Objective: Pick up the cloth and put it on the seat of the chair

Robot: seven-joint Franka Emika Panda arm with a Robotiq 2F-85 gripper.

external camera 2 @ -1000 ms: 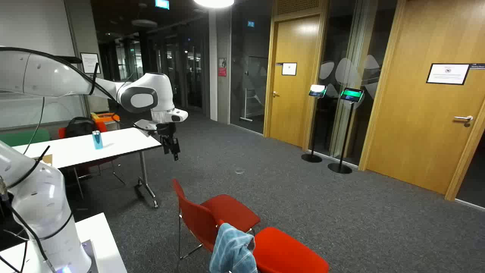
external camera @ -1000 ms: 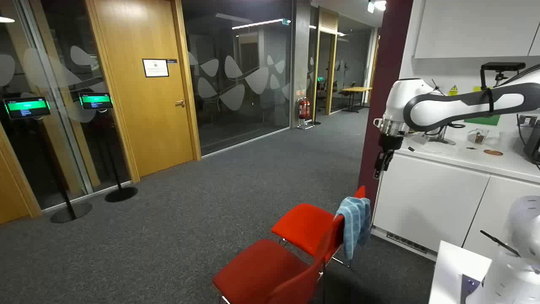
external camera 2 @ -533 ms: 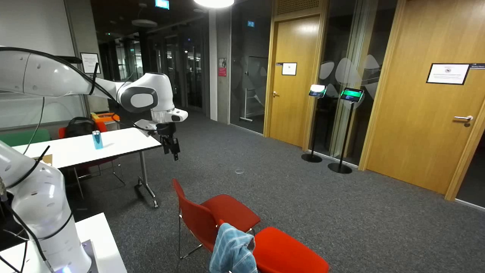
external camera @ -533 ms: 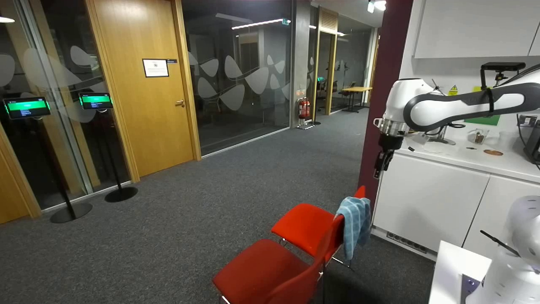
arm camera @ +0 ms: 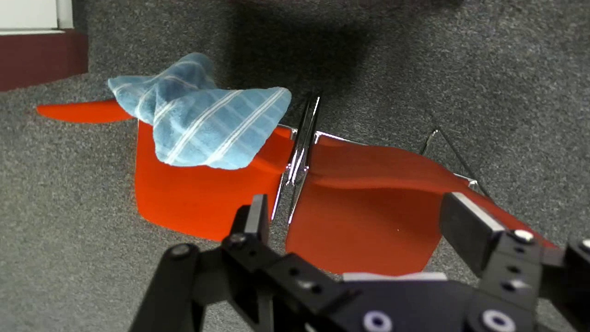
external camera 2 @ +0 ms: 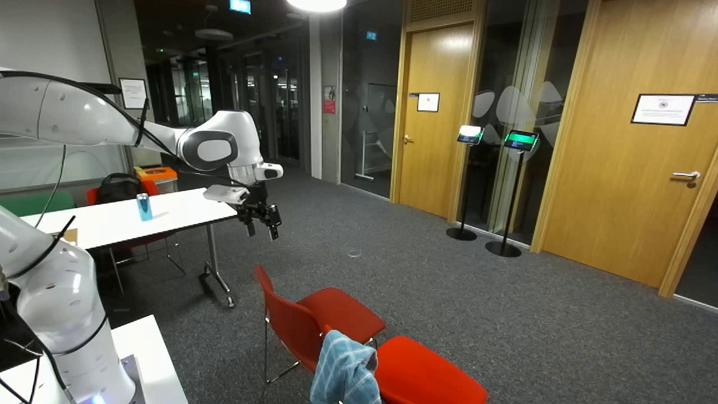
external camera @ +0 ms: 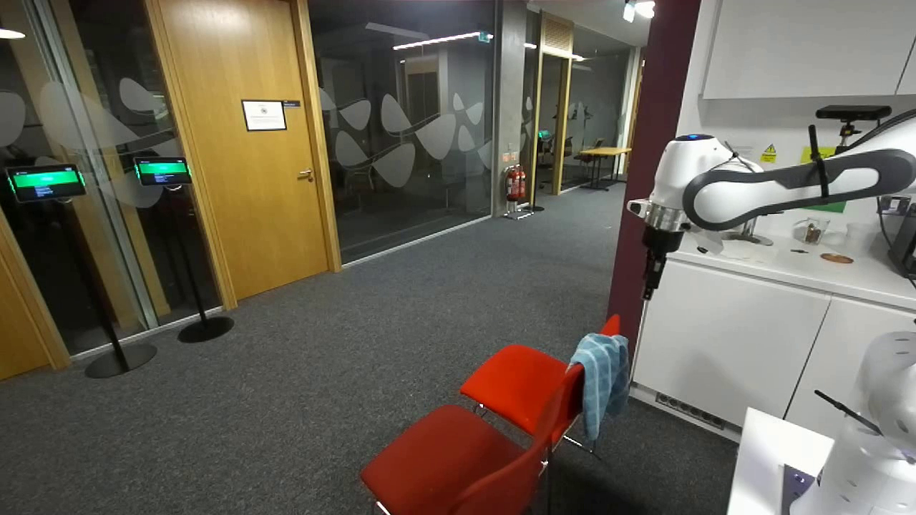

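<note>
Cloth [arm camera: 196, 122] slung over the back of the bright red chair [arm camera: 201, 196], probably light and floppy, so I'd pinch the bunched fold up top. Right of it in the wrist view: claw [arm camera: 357, 205], spread wide, holding nothing.

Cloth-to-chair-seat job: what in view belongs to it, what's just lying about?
Job:
blue cloth
bright red chair it hangs on
end effector, open

Just about:
darker red chair
white table
blue can
fire extinguishers

The arm [external camera: 794, 189] is outstretched, wrist [external camera 2: 240, 134] bent downward, fingers [arm camera: 468, 230] hanging well apart.
</note>
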